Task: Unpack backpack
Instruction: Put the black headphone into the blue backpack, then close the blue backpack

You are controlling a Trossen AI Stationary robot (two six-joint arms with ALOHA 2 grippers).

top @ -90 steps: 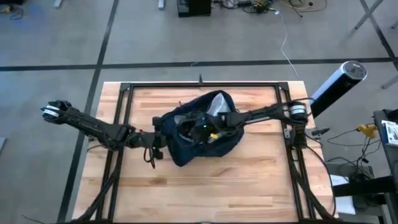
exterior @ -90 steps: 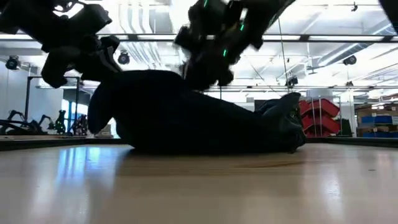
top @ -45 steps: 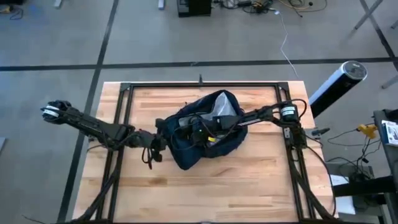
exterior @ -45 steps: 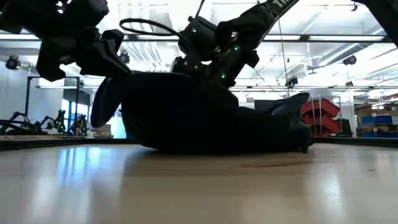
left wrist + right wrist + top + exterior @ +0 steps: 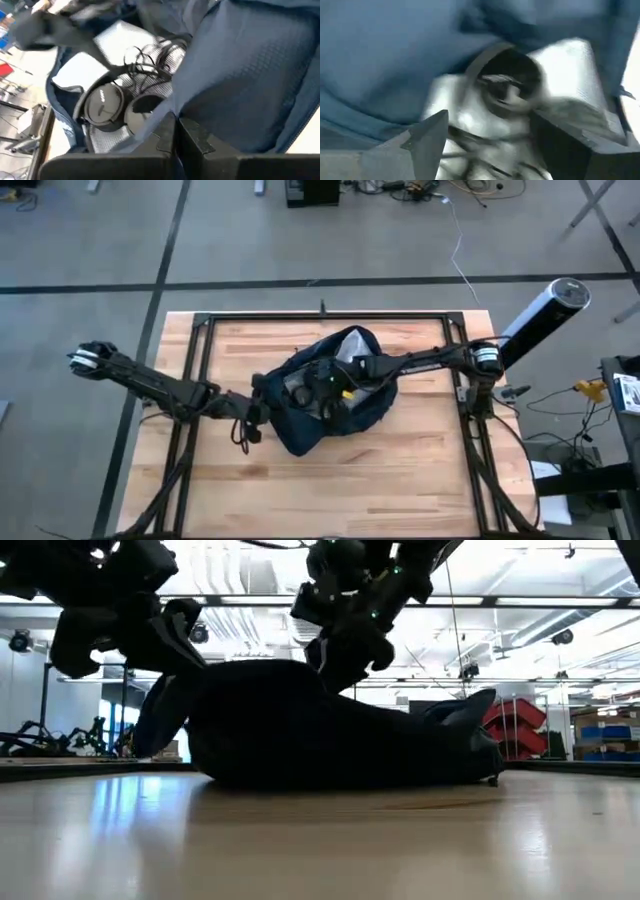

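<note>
The dark navy backpack lies on its side in the middle of the table, its mouth turned up and to the left. Inside, black headphones with loose cables rest on a silvery-grey pouch. My left gripper is at the bag's left side, shut on the rim of its opening. My right gripper reaches in from the right and hangs open over the mouth. In the right wrist view its fingers stand on either side of the headphones without touching them. My left gripper pinches the navy fabric rim of the backpack's opening between its two shut fingers, coming roughly level from the table's left. The rim is held up off the table, so the mouth gapes; the rest of the bag lies on the wood.
A black rail frame runs round the wooden tabletop. A black and white cylinder stands off the table's far right corner. Bare wood lies between the bag and the near edge.
My right gripper has opened its fingers while hovering over the bag's mouth, drawing a little toward the right and then back over the headphones. My left gripper has kept its hold on the rim.
</note>
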